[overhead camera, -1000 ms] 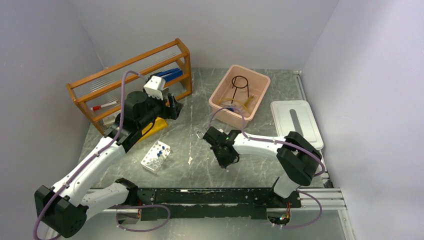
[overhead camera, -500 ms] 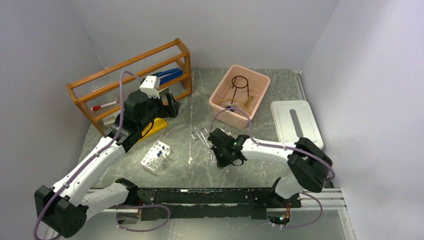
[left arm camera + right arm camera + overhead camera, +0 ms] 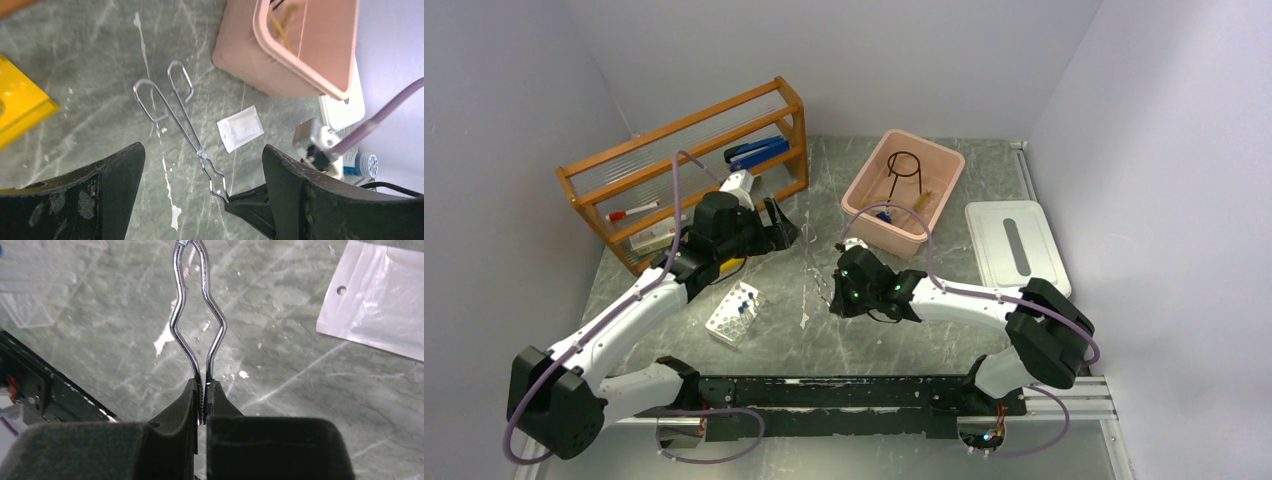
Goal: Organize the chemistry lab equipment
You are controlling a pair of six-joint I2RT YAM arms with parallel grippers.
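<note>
The metal scissor-like tongs [image 3: 176,107] lie stretched over the green marble table, loop handles away from the right arm. My right gripper [image 3: 205,385] is shut on their two wavy tips [image 3: 216,342]; in the top view it [image 3: 836,298] sits just left of table centre, with the tongs [image 3: 820,274] faint beside it. My left gripper [image 3: 201,148] hangs open and empty above the tongs' pivot, its fingers wide on either side. In the top view the left gripper [image 3: 782,228] points right. The black wire ring tripod [image 3: 904,166] and amber rubber tube [image 3: 916,206] rest in the pink bin [image 3: 946,166].
A small white plastic bag [image 3: 240,129] lies right of the tongs. A white rack of blue-capped vials [image 3: 736,312] and a yellow block [image 3: 20,110] sit under the left arm. The orange wooden shelf [image 3: 686,160] stands back left, a white lid [image 3: 1016,245] at right.
The right gripper has shut on the tongs' tips and swung left. The left arm has come down and right toward the tongs, its jaws spread wide.
</note>
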